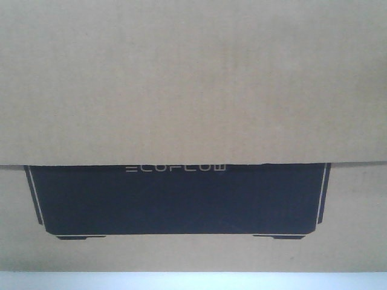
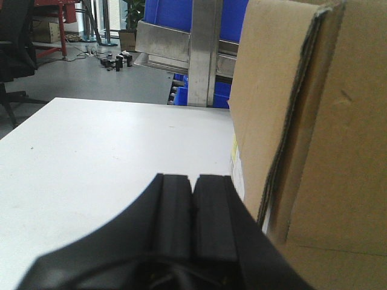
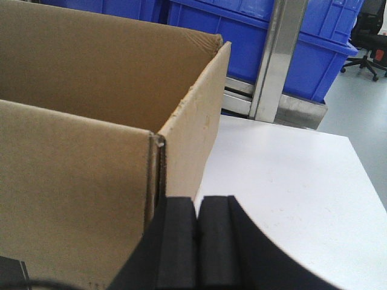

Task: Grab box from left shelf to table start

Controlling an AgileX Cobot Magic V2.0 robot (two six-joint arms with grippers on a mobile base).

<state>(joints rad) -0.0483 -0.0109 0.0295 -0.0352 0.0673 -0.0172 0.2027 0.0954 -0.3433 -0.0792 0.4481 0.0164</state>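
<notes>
The box [image 1: 193, 90], brown corrugated cardboard with a black device silhouette and pale ECOFLOW lettering, fills the front view and stands on the white table [image 1: 193, 281]. In the left wrist view the box [image 2: 326, 133] rises just right of my left gripper [image 2: 192, 178], whose pads are shut together on nothing. In the right wrist view the box [image 3: 91, 90], with its top open, stands just left of my right gripper [image 3: 198, 199], which is also shut and empty. Whether either gripper touches the cardboard is unclear. The shelf's silver rail [image 2: 175, 45] stands behind the table.
Blue bins [image 3: 242, 36] fill the shelf behind a silver upright post [image 3: 275, 57]. Bare white tabletop [image 2: 91, 151] stretches left of the box, and tabletop [image 3: 290, 175] also lies to its right. Beyond are grey floor, a black office chair [image 3: 369, 30] and small items [image 2: 118, 60].
</notes>
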